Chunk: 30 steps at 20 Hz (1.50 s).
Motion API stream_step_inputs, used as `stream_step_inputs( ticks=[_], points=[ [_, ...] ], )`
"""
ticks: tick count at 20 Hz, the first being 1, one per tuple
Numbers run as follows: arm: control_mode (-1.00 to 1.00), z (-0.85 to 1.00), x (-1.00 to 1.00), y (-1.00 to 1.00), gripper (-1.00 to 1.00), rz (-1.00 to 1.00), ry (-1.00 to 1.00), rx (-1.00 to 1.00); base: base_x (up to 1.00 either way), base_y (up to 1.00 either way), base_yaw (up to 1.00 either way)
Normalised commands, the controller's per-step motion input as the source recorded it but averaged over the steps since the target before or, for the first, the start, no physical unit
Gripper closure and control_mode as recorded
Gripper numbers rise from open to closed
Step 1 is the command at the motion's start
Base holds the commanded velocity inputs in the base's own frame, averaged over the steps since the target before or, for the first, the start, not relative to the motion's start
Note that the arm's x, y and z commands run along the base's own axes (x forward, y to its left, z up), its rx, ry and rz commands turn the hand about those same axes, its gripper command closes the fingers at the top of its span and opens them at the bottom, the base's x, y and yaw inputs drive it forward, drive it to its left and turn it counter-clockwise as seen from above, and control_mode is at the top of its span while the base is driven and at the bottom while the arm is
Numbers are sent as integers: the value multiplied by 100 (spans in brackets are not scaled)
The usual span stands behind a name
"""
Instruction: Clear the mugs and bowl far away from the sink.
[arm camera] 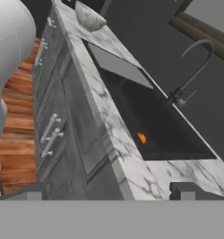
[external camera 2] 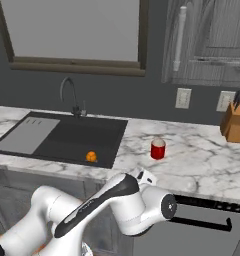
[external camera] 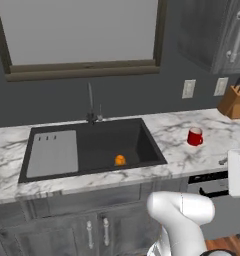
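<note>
- We see the bowl [arm camera: 89, 17] at the counter's [external camera: 177, 131] far left end, well apart from the sink [external camera: 94, 148].
- A small orange object [external camera: 120, 160] lies in the basin.
- The red mug [external camera: 194, 136] stands right of the sink, mid-counter.
- Our gripper [arm camera: 109, 190] hovers before the counter's front edge, fingers spread wide, holding nothing.

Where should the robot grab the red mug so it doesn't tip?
Probably from above, pinching the rim of the red mug. It stands upright on the counter right of the sink with open space around it. Its handle sticks out to the right.
</note>
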Motion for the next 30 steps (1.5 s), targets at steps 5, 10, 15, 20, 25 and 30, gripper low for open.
stream_step_inputs(
  ticks=[5,10,15,20,25,30],
  points=[
    [100,0,0,0,-100,0,0,0,47,-4,-8],
    [100,0,0,0,-100,0,0,0,35,-11,-7],
    [100,0,0,0,-100,0,0,0,26,-12,-5],
    [100,0,0,0,-100,0,0,0,49,-13,-6],
    [100,0,0,0,-100,0,0,0,59,-7,-4],
    [100,0,0,0,-100,0,0,0,42,0,0]
  ],
)
